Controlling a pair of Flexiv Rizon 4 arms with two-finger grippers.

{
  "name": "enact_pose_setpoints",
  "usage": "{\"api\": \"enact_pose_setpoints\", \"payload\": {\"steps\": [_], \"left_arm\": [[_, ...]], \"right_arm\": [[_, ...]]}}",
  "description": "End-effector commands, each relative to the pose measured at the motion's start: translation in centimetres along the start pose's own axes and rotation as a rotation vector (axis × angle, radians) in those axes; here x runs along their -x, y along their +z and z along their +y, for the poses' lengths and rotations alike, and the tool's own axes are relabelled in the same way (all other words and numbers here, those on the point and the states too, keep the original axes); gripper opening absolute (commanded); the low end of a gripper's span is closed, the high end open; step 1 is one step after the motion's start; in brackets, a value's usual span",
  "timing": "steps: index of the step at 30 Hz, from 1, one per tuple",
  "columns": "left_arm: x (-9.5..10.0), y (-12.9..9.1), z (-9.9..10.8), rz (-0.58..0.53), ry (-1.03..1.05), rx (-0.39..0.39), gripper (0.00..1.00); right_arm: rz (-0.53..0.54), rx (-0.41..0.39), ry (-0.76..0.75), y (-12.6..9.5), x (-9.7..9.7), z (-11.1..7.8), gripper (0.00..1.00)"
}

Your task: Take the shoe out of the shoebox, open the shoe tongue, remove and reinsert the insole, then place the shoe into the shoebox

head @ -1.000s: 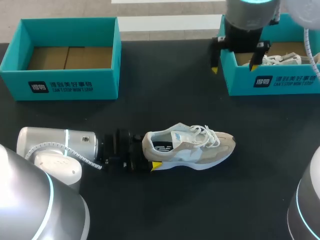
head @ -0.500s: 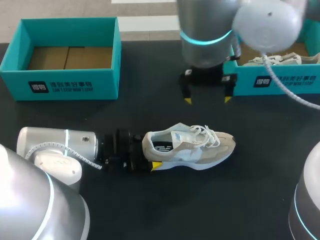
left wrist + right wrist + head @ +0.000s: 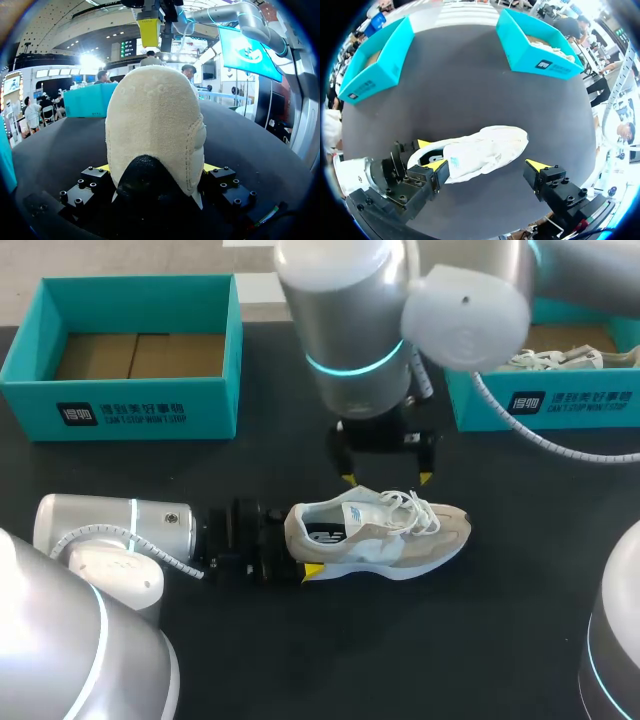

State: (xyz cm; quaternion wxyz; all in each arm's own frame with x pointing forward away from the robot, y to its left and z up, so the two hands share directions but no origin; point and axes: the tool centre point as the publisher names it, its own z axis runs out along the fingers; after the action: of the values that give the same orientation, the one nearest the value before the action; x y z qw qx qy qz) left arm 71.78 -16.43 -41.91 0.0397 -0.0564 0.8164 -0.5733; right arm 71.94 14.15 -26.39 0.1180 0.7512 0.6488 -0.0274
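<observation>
A beige and white shoe (image 3: pixel 380 535) lies on its sole in the middle of the black table (image 3: pixel 300 660), toe to the right, laces tied. My left gripper (image 3: pixel 303 543) is at its heel. In the left wrist view the heel (image 3: pixel 155 125) fills the gap of my left gripper (image 3: pixel 156 170), with a yellow tip against each side. My right gripper (image 3: pixel 386 478) hangs open just above and behind the laces. From the right wrist, the shoe (image 3: pixel 485 147) lies below and between the wide-apart tips of my right gripper (image 3: pixel 487 165).
An empty teal shoebox (image 3: pixel 140 405) stands at the back left. A second teal shoebox (image 3: pixel 545 400) at the back right holds another shoe (image 3: pixel 555 358). My right arm's big body (image 3: pixel 350 330) reaches over the table's middle back.
My right arm has swung from the back right shoebox leftward and toward the front, and its open gripper now hangs over the shoe. The left arm and the shoe have not moved.
</observation>
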Motion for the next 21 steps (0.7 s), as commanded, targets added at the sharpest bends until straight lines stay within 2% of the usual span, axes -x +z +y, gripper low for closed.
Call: {"api": "enact_pose_setpoints", "payload": {"steps": [1,7,21], "left_arm": [[0.0,0.0,0.0,0.001,0.000,0.003,0.00],[0.0,0.0,0.0,0.001,0.000,0.003,0.00],[0.0,0.0,0.0,0.001,0.000,0.003,0.00]], "right_arm": [[-0.025,-0.008,-0.006,1.7,-2.0,-0.6,1.00],[-0.041,-0.019,-0.041,3.1,-3.7,-1.4,1.00],[-0.087,-0.047,-0.115,5.0,-4.8,-2.4,1.00]]}}
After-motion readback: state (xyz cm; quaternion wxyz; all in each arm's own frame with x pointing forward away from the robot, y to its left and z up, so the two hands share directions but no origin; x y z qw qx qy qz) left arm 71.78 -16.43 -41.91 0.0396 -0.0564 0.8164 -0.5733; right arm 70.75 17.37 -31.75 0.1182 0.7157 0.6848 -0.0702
